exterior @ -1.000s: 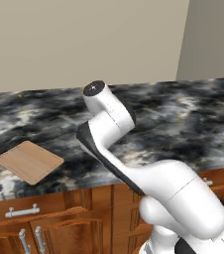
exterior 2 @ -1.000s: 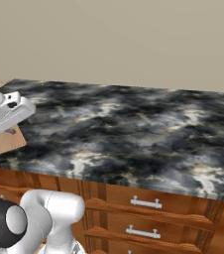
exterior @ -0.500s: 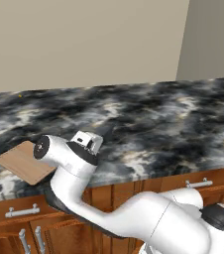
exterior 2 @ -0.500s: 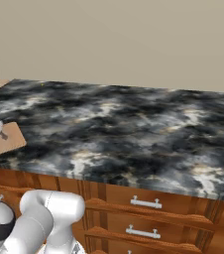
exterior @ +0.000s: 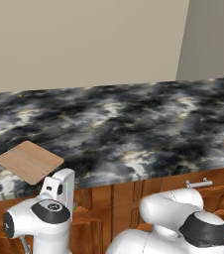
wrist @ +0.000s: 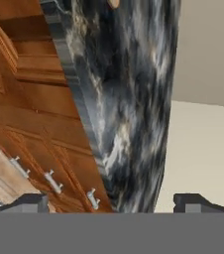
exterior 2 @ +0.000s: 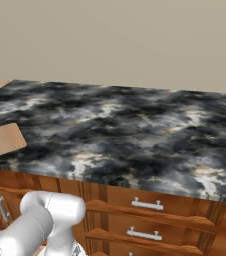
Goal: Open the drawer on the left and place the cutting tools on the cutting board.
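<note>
Tan wood marks the cutting board [exterior: 29, 161], which lies flat and bare at the front edge of the marbled tabletop [exterior: 134, 129], ready to receive the cutting tools once they come out. In the hand view the gripper [wrist: 114, 201] has its jaws spread wide and grasping nothing, with the reddish-brown cabinet fronts [wrist: 29, 124] and tabletop edge ahead of them. Judging by that low, rolled pose, the arm is lining up for a drawer handle; which front is the left drawer I cannot tell.

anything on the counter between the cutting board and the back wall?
Nothing: in the left base view only bare marbled countertop runs from the cutting board back to the wall. The right base view shows the same.
</note>
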### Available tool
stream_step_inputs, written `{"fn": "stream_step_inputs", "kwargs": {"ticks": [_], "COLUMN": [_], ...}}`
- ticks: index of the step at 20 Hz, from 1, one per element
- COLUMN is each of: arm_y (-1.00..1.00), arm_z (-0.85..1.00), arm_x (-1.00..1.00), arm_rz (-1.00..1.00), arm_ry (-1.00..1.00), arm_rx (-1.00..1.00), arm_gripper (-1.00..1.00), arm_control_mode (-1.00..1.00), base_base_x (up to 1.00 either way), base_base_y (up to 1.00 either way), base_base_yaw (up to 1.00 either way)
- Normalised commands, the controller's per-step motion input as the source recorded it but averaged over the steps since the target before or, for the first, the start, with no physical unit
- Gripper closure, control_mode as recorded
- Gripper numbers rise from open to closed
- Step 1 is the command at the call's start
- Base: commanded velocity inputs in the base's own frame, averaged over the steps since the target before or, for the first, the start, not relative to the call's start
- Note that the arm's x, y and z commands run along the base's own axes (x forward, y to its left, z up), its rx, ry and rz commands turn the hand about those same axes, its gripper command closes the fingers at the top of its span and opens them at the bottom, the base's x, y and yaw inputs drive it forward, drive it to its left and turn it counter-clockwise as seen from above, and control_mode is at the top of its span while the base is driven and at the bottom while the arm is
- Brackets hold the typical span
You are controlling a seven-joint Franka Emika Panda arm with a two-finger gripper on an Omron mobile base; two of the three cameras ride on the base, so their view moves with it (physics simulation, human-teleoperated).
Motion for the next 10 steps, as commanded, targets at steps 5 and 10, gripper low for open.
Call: {"fn": "stream_step_inputs", "kwargs": {"ticks": [5, 10], "arm_y": [0.51, 0.44], "arm_z": [-0.56, -0.53], "arm_x": [-0.17, 0.00], "arm_rz": [0.08, 0.04], "arm_ry": [-0.07, -0.08], "arm_rx": [-0.28, -0.18], "arm_gripper": [-1.00, -1.00], "arm_control_mode": [-1.00, -1.00], "base_base_x": [0.00, 0.00], "base_base_y": [0.00, 0.00], "base_base_yaw": [0.00, 0.00]}}
